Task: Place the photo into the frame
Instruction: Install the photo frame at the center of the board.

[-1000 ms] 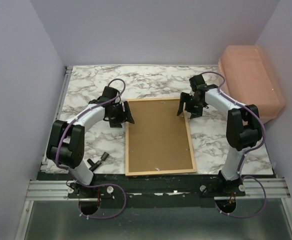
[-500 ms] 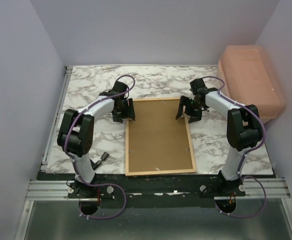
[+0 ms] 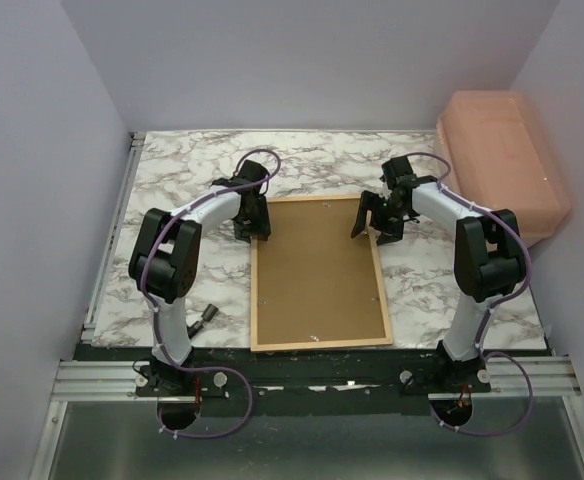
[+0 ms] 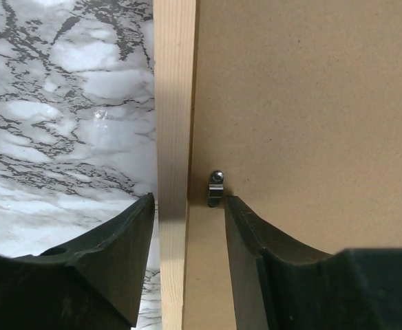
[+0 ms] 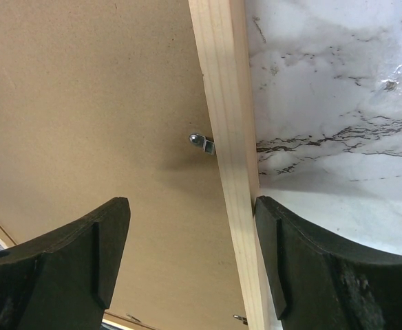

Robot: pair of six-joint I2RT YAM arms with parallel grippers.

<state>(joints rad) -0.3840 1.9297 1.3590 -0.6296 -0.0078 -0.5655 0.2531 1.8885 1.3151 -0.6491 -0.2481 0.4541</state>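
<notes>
The large rectangular frame of thin light wood (image 3: 253,300) lies face down, with a stiff brown backing board (image 3: 317,270) filling it. At the frame's far-left corner the left gripper (image 3: 251,222) straddles the left rail. Its jaws are narrow but not closed on the wood: one finger is just beside the rail's outer edge, the other over the board with a gap. At the frame's far-right corner the right gripper (image 3: 375,222) straddles the right rail, jaws wide, one finger over the board and one over the table.

The frame rests on a white-and-grey marble-patterned table (image 3: 182,180) between pale lilac walls. A pink plastic lidded box (image 3: 502,170) sits right of the frame, well apart.

The wrist views show a small metal tab (image 4: 216,189) on the board just inside each rail. Only the top view shows the whole frame and the box.
</notes>
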